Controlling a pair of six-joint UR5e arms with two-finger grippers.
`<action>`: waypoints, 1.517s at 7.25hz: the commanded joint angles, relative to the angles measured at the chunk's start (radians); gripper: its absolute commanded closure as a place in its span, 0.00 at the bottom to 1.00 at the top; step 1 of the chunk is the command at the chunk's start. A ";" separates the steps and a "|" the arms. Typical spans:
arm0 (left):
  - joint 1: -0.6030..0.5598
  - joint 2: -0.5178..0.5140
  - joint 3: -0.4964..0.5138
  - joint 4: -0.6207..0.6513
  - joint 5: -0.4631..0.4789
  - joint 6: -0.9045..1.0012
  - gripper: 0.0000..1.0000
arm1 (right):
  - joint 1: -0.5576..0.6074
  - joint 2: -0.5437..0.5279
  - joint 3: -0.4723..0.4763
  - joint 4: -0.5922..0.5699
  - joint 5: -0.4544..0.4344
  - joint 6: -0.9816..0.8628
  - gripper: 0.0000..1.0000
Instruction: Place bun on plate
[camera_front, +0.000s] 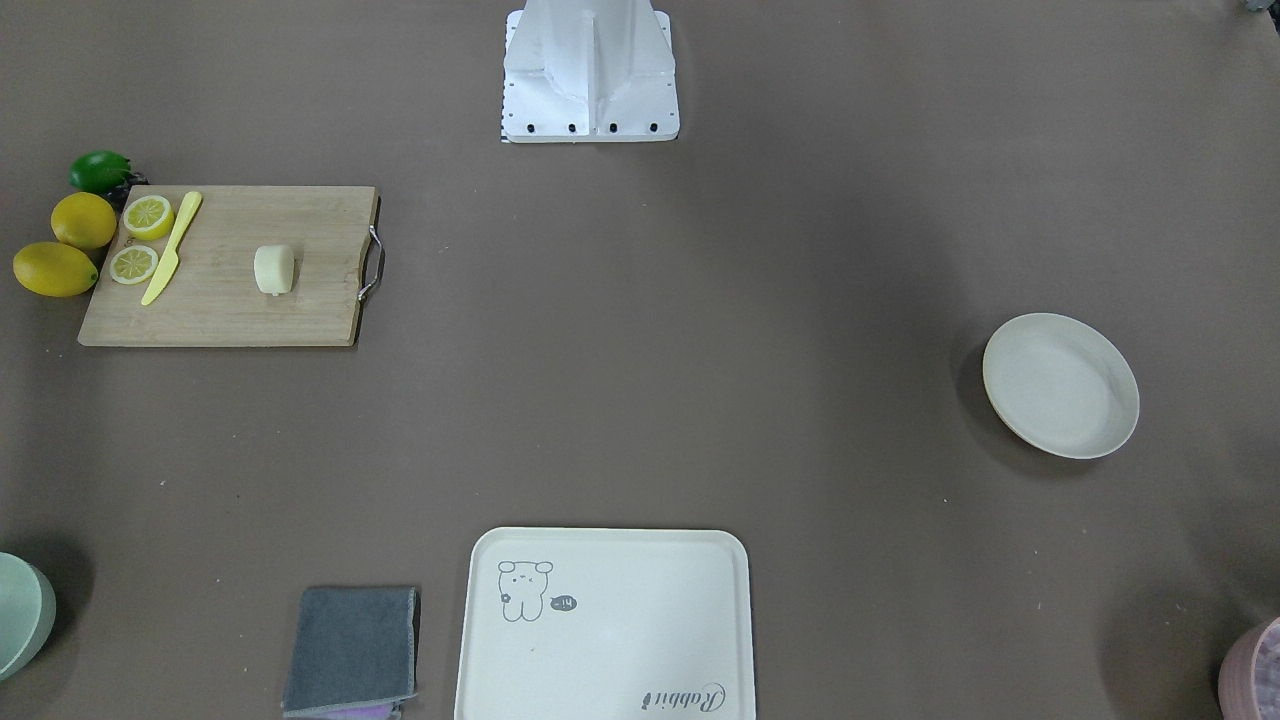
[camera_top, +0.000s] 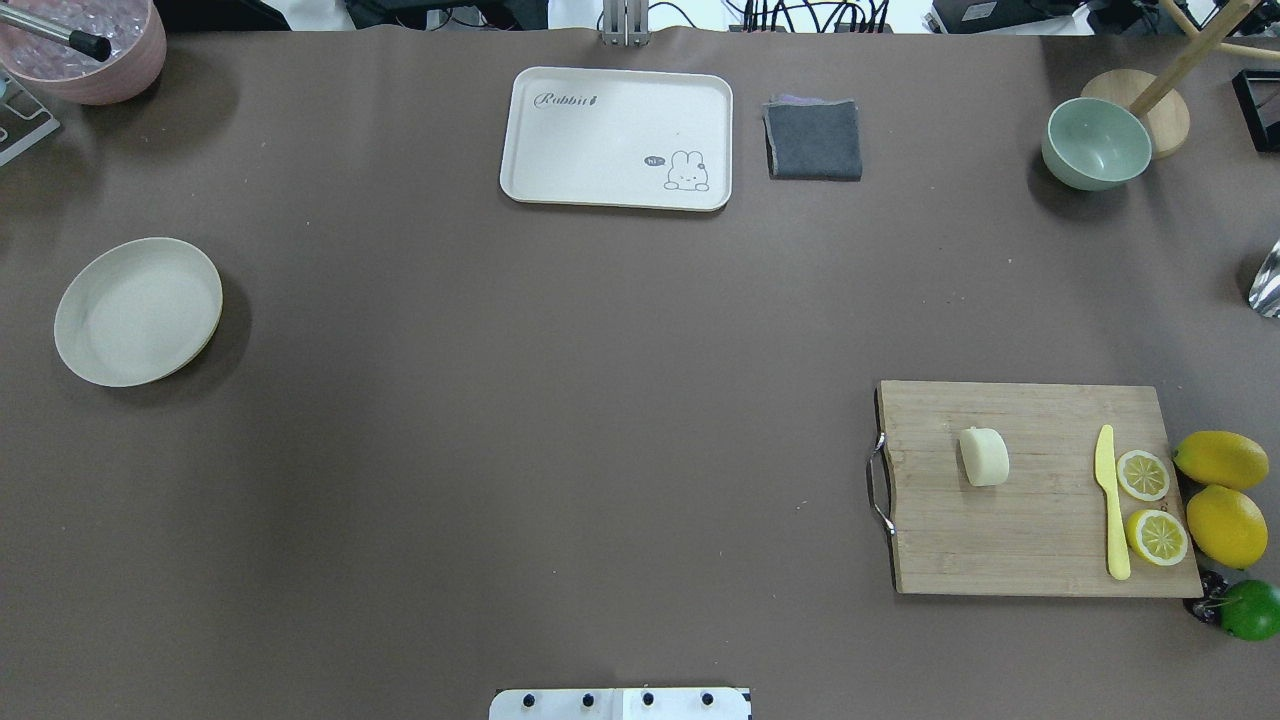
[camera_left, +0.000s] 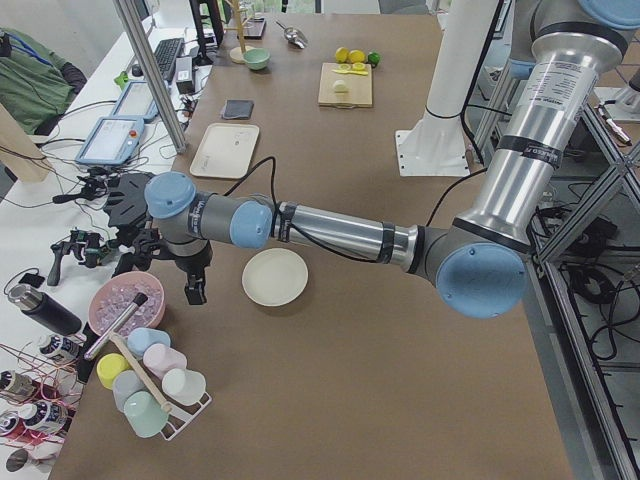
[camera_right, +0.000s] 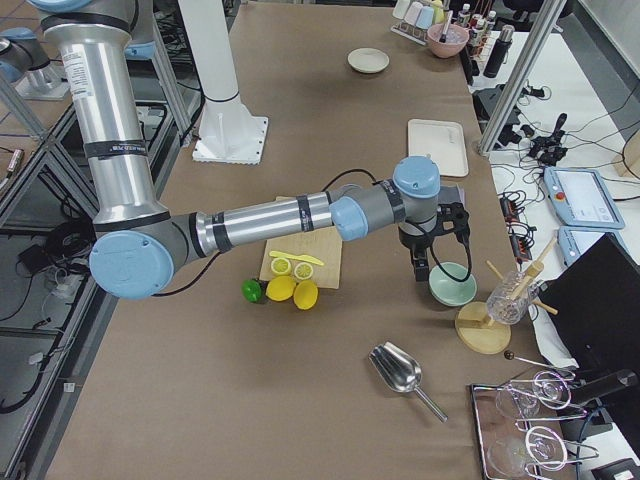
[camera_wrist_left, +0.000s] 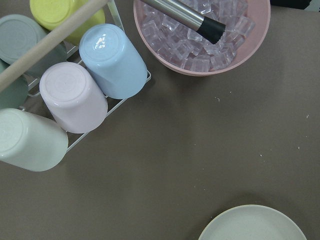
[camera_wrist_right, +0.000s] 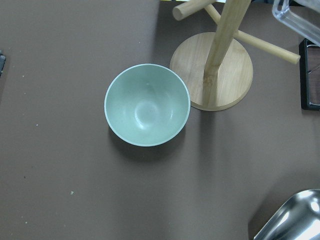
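Note:
The bun (camera_front: 274, 270), a small pale cream lump, lies on the wooden cutting board (camera_front: 230, 300), on my right side of the table. The round off-white plate (camera_top: 138, 311) sits bare far away on my left side. My left gripper (camera_left: 194, 288) hangs beyond the plate, near the pink ice bowl (camera_left: 125, 300); the plate's rim (camera_wrist_left: 252, 225) shows at the bottom of the left wrist view. My right gripper (camera_right: 424, 268) hovers above the pale green bowl (camera_right: 451, 284), away from the bun. Both grippers show only in the side views, and both are open.
Two lemon halves (camera_top: 1150, 505) and a yellow knife (camera_top: 1111, 500) share the board; whole lemons (camera_top: 1222, 490) and a lime (camera_top: 1250, 608) lie beside it. A rabbit tray (camera_top: 617, 137) and grey cloth (camera_top: 813, 139) sit at the far edge. A cup rack (camera_wrist_left: 60, 95) and wooden stand (camera_wrist_right: 215, 70) flank the corners.

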 joint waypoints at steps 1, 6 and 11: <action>0.001 -0.001 0.003 0.003 -0.008 -0.002 0.02 | 0.001 -0.001 0.001 0.000 0.000 -0.001 0.00; 0.000 -0.015 0.001 -0.013 -0.089 0.002 0.02 | 0.001 0.003 0.002 0.001 0.000 -0.001 0.00; 0.009 0.000 0.012 -0.129 -0.086 0.009 0.02 | 0.001 0.008 0.010 0.006 0.011 0.000 0.00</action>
